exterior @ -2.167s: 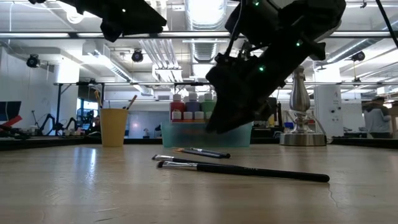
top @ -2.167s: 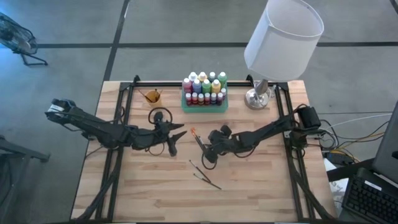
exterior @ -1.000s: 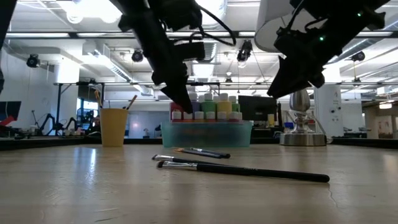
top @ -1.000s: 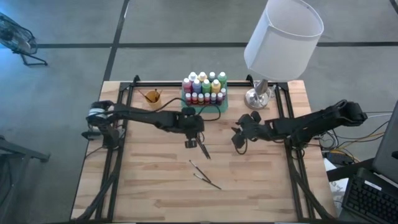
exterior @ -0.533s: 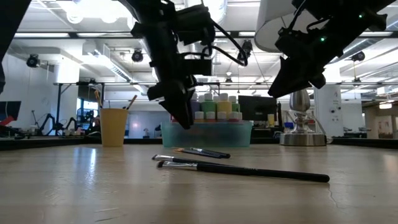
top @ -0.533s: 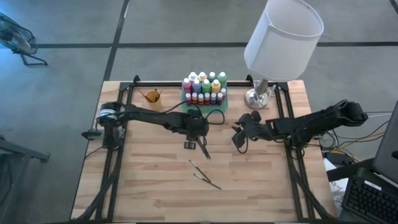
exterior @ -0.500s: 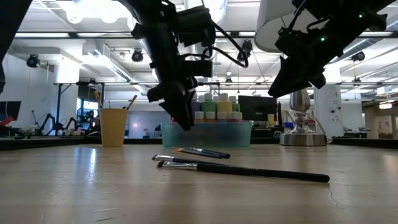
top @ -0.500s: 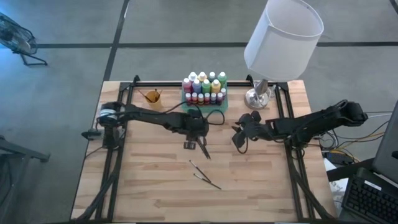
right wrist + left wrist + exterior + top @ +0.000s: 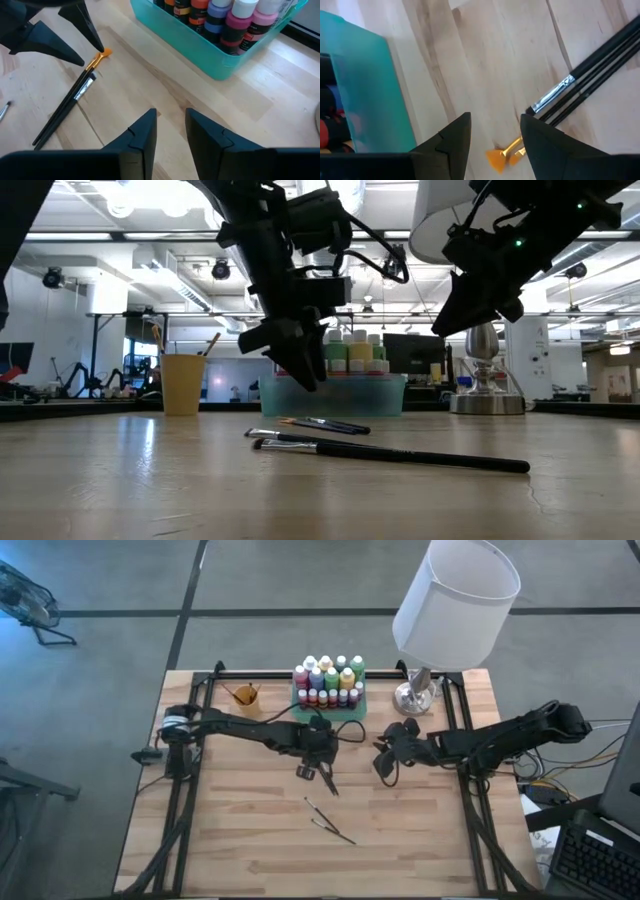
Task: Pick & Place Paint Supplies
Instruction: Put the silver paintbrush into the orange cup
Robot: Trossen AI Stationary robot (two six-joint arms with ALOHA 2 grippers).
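Note:
Several paint bottles (image 9: 327, 680) stand in a teal tray (image 9: 329, 713) at the far middle of the table. Three thin dark-handled brushes (image 9: 65, 107) lie side by side on the wood; two have orange tips (image 9: 495, 159). My left gripper (image 9: 495, 137) hovers open above those tips, one finger on either side, not touching them. In the low view my left gripper (image 9: 300, 375) hangs clear of the table. Two more brushes (image 9: 330, 820) lie nearer the front. My right gripper (image 9: 383, 768) waits to the right, open by a narrow gap, with nothing between its fingers.
A small orange cup (image 9: 245, 695) holding brushes stands left of the tray. A lamp with a white shade (image 9: 455, 600) and a metal base (image 9: 414, 697) stands at the far right. Bare wood lies toward the near edge.
My left gripper has sunk a long way toward the brushes and shifted slightly toward the table's right edge. It has rolled about its own axis, and its fingers now stand wider apart. The brushes lie where they were.

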